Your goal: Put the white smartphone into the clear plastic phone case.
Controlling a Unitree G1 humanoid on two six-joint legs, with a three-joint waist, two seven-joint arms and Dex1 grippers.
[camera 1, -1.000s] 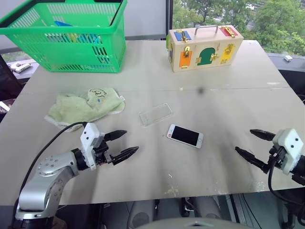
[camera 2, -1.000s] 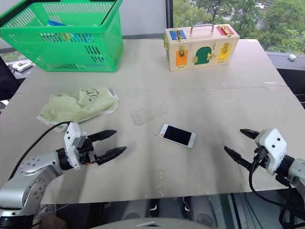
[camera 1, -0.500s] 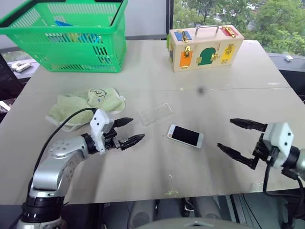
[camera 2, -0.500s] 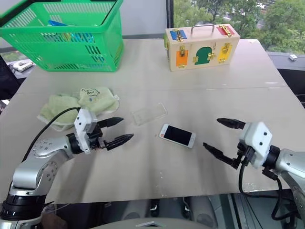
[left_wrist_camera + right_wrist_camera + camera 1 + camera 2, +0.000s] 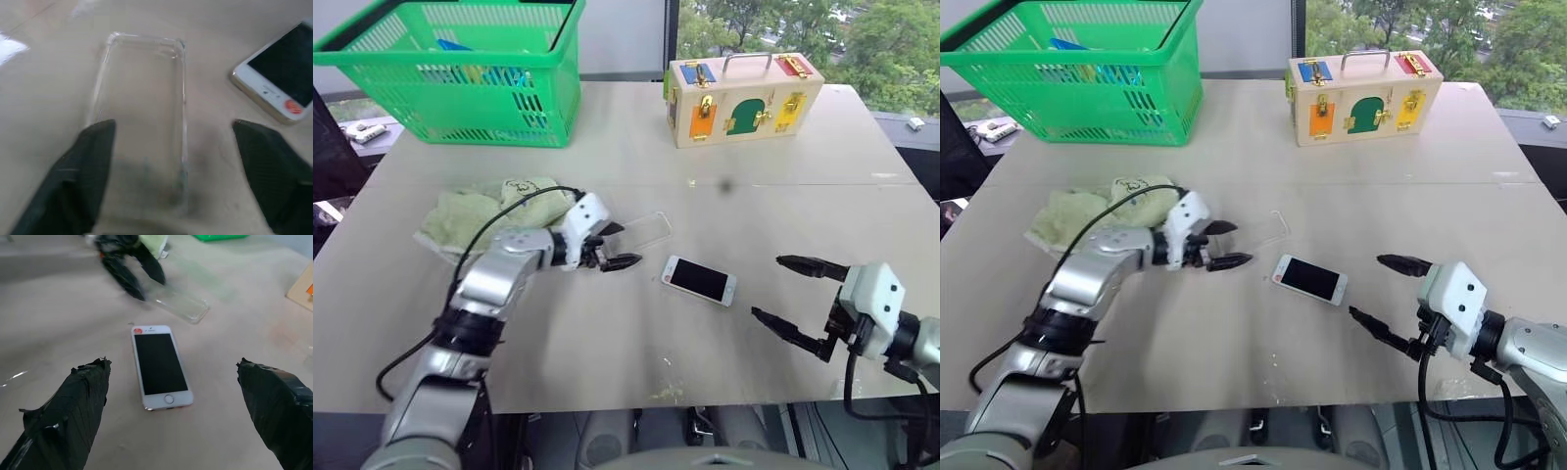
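Left gripper (image 5: 614, 245) moved up to clear case (image 5: 641, 231), fingers apart, right gripper (image 5: 798, 297) agape

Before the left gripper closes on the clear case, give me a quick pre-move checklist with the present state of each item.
1. Left gripper lined up with the clear case: ok, its near end lies between the two fingers in the left wrist view.
2. Left gripper open and empty: ok, fingers apart, nothing held.
3. Case lying flat on the table: ok; whether its open side faces up, cannot tell.
4. White phone free to pick: ok, screen up, apart from the case, untouched.
5. Right gripper ready: ok, open wide, facing the phone.
6. Towel clear of the case: ok, it lies behind the left arm.
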